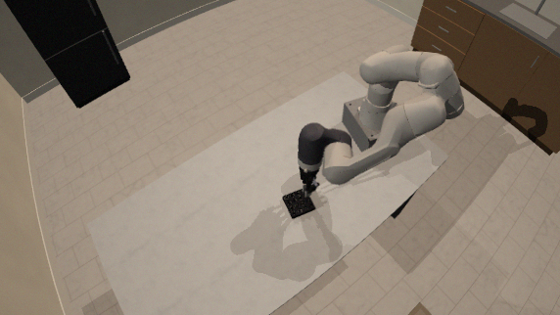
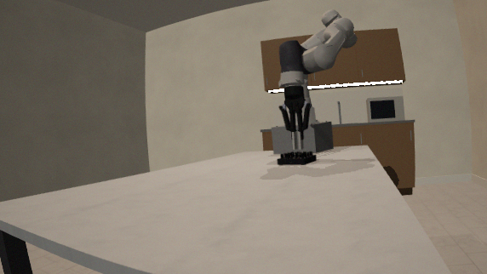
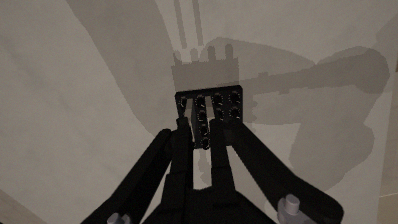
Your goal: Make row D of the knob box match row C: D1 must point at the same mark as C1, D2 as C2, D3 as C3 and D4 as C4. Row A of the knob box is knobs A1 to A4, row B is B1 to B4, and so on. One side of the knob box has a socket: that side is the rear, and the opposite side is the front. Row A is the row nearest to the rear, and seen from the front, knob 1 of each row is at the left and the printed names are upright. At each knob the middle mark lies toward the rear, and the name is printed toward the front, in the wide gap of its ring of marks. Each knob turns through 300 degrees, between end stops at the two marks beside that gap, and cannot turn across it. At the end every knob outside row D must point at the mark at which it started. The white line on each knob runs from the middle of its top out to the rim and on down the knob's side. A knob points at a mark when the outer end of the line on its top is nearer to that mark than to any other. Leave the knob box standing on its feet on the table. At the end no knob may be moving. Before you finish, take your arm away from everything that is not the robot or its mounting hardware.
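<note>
The black knob box [image 1: 299, 204] [image 2: 296, 161] [image 3: 226, 106] stands flat on the table. In the wrist view one row of knobs shows along its upper edge, and one column shows between the fingers; other knobs are hidden behind the fingers. The names and the white lines are too small and dark to read. My gripper [image 1: 306, 193] [image 2: 297, 148] [image 3: 200, 106] points down over the box, its pale fingertips a small gap apart with nothing seen held between them. In the exterior view the tips are just above the knobs, near the side toward the arm's base.
The pale table [image 1: 196, 210] [image 2: 204, 204] carries the box and the arm's grey base block [image 1: 355, 122] [image 2: 294, 140]. The arm's links arch from the base to above the box. Shadows of the arm fall on and around the box.
</note>
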Available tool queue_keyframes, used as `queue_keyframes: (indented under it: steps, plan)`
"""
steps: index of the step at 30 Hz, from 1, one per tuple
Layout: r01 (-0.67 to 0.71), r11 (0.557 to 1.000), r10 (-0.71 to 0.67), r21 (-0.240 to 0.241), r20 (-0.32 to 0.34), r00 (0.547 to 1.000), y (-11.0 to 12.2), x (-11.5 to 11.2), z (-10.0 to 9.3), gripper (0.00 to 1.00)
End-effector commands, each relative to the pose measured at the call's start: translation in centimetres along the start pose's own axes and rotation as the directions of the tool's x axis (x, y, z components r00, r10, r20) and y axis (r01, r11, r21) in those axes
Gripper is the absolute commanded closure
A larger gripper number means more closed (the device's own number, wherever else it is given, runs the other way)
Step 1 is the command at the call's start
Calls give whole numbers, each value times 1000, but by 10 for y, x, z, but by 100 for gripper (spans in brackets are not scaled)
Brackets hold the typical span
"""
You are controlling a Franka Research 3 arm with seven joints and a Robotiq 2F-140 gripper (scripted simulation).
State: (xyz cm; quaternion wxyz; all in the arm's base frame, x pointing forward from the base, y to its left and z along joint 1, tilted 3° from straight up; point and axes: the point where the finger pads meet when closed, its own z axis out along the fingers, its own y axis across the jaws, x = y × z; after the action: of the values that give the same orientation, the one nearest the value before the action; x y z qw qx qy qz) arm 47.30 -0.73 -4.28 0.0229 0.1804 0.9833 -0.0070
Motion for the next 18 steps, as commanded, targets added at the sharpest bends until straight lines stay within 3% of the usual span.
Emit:
queue_keyframes:
  steps: [1, 18]
  plan:
    - [6, 1000, -6, -1, 7, 1000, 1, -2, 2, 88]
    - [6, 1000, -6, -1, 7, 1000, 1, -2, 4, 88]
